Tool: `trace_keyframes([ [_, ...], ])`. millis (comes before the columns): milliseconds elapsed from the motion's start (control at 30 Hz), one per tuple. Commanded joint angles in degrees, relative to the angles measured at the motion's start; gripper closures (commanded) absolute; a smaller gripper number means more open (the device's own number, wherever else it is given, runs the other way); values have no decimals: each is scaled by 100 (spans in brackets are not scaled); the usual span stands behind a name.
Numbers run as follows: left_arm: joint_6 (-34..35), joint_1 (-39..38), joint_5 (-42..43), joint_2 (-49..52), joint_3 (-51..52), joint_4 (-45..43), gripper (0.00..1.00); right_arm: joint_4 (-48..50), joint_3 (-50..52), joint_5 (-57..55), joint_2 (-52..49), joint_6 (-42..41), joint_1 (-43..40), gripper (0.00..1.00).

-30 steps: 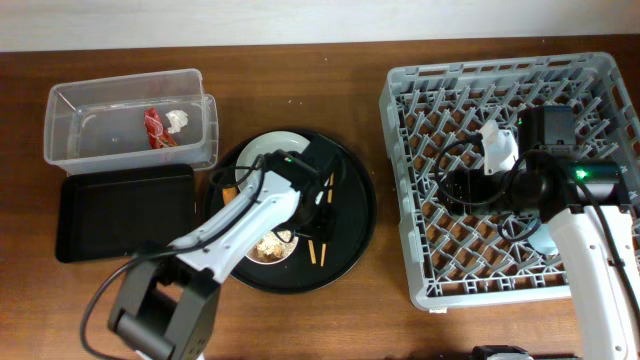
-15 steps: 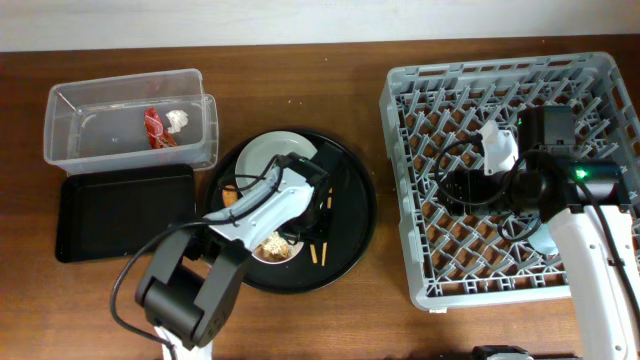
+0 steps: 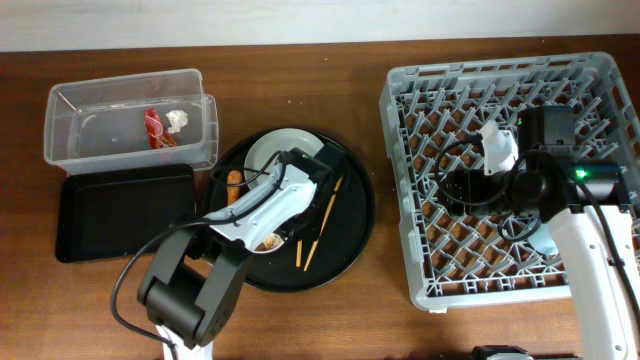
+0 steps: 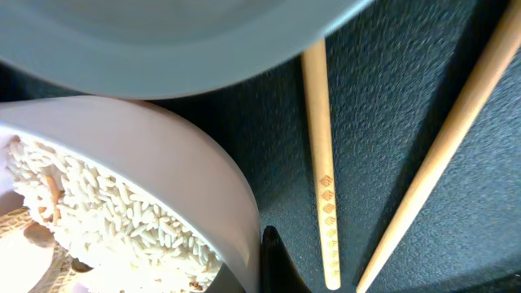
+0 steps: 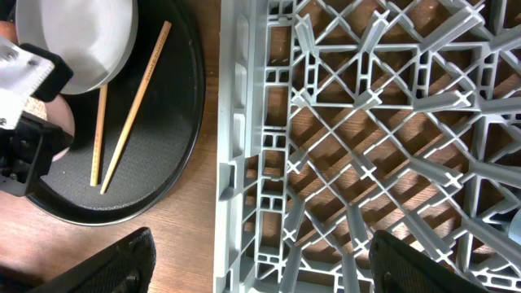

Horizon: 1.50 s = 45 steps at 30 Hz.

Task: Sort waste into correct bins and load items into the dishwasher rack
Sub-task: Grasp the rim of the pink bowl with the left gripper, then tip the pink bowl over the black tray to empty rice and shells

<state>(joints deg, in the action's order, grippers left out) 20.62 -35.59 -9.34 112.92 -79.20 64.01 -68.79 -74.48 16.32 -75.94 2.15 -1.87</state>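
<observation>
The small pale bowl holds beige rice scraps on the round black tray. My left gripper is shut on its rim, one black fingertip against the outer wall and the other hidden. Two wooden chopsticks lie beside it, below the grey-green plate. An orange-brown carrot lies at the plate's left. The clear tub contains a red wrapper and a tissue. My right gripper hangs open over the left rim of the grey rack.
The shallow black tray sits in front of the clear tub. The round black tray lies between the bins and the rack. A light-blue cup rests in the rack, partly under my right arm.
My left gripper closed on the bowl's rim. The chopsticks shifted left and fanned apart on the round tray. The right arm has not moved.
</observation>
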Motion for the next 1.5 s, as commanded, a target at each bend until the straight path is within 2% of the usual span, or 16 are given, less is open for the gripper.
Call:
trace_keyframes([
  [0, -28, 13, -256, 20, -286, 103, 100, -9, -74, -50, -9, 42, 35, 17],
  [200, -31, 262, -273, -522, -350, 186, 100, -46, -74, -50, -9, 42, 35, 17],
  [300, -103, 916, -225, -1331, -350, 212, 100, -44, -74, -52, -9, 44, 35, 17],
  [367, -505, 1517, 219, -1755, -348, 205, 100, -44, -74, -52, -9, 44, 35, 17],
  [533, -1714, 3539, 2210, -1941, -188, 39, 100, -44, -74, -52, -9, 44, 35, 17],
  [633, -2138, 4474, 3163, -1941, 175, -315, 100, -44, -74, -52, -9, 44, 35, 17],
  [867, -3598, 6487, 6520, -1912, 1281, -1071, 100, -52, -74, -52, -9, 44, 35, 17],
  [933, -3724, 6955, 7604, -1910, 1738, -1521, 100, -81, -74, -52, -9, 44, 35, 17],
  [1000, -3724, 7388, 8083, -1908, 2221, -2124, 100, -92, -74, -52, -9, 44, 35, 17],
  [1100, -3727, 7781, 8531, -1908, 2721, -2693, 100, -87, -74, -52, -9, 44, 35, 17],
  [1267, -4363, 7814, 9364, -1908, 2765, -2739, 100, -94, -74, -52, -9, 44, 35, 17],
  [1467, -4374, 7816, 9359, -1908, 2765, -2739, 100, -109, -74, -52, -9, 44, 35, 17],
])
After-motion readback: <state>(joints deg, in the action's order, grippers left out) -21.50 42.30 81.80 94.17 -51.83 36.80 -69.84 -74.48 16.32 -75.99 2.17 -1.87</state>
